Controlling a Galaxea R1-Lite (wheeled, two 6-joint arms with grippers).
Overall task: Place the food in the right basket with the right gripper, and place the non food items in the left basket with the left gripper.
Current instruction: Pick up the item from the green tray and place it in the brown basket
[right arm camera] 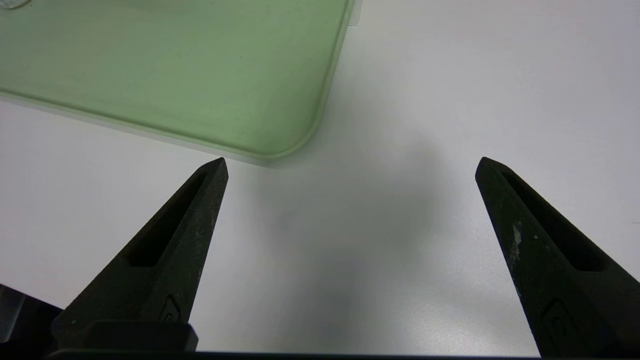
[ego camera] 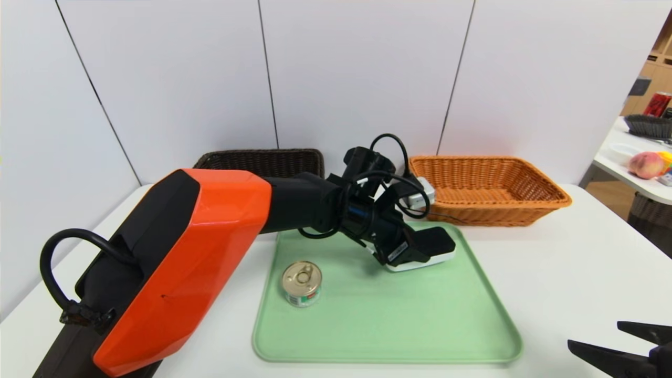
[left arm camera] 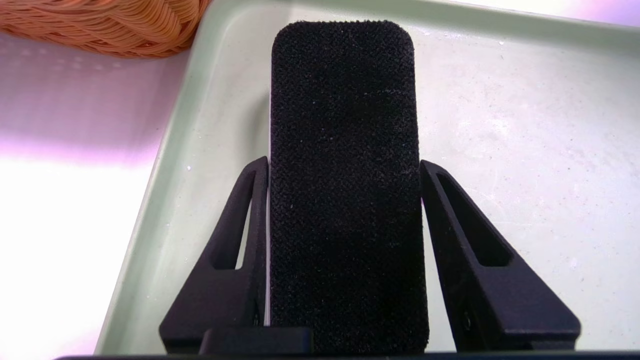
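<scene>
Pale green rectangular tray with rounded corners on a white table; to the right, a peach on a separate side table.

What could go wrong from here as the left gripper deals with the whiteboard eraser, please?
The left gripper is closed on the eraser near mid-length, so the eraser might pivot or slip when lifted. The orange basket is close by, so the wrist or its cable could brush it. The dark basket lies back across the tray, so a low carry might clip its rim.
</scene>
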